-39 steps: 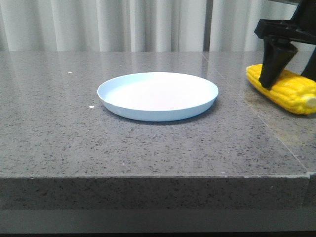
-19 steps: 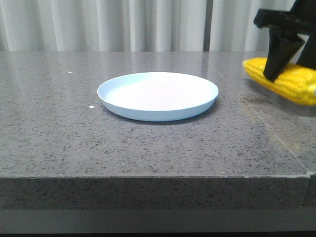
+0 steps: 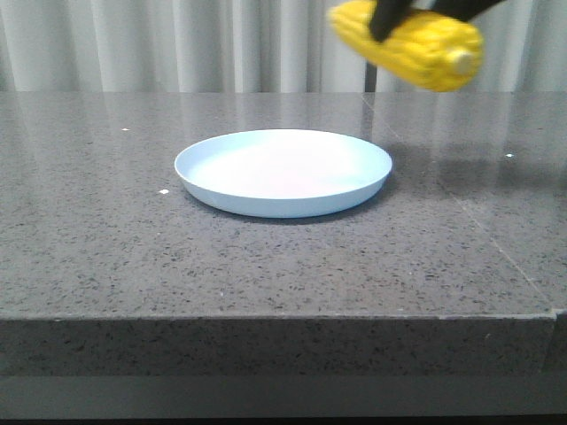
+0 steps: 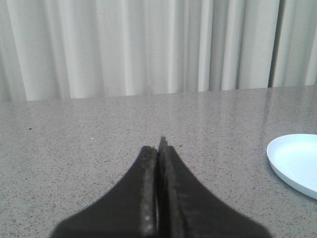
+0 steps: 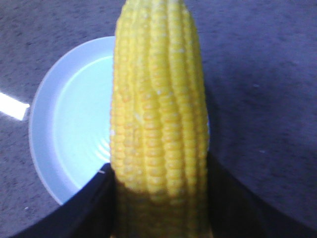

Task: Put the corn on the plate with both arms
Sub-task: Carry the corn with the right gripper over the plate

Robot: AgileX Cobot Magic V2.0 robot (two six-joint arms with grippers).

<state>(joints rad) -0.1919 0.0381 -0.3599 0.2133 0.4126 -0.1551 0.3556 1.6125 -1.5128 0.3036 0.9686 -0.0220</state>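
Note:
My right gripper (image 5: 158, 173) is shut on the yellow corn (image 5: 158, 94), one black finger (image 5: 94, 203) on each side of the cob. In the front view the corn (image 3: 416, 42) hangs high in the air, behind and to the right of the plate, pale stub end to the right, with a black finger (image 3: 384, 18) over it. The pale blue-white plate (image 3: 283, 207) lies empty at the table's middle; in the right wrist view the plate (image 5: 64, 129) lies below the corn. My left gripper (image 4: 159, 148) is shut and empty above bare table, left of the plate (image 4: 292, 158).
The grey speckled stone table (image 3: 133, 248) has a seam (image 3: 496, 248) running along its right side and a front edge close to the camera. White curtains (image 3: 177, 44) hang behind the table.
My right gripper has lifted the corn off the table at the right and carried it up and to the left, towards the plate. The plate has not moved.

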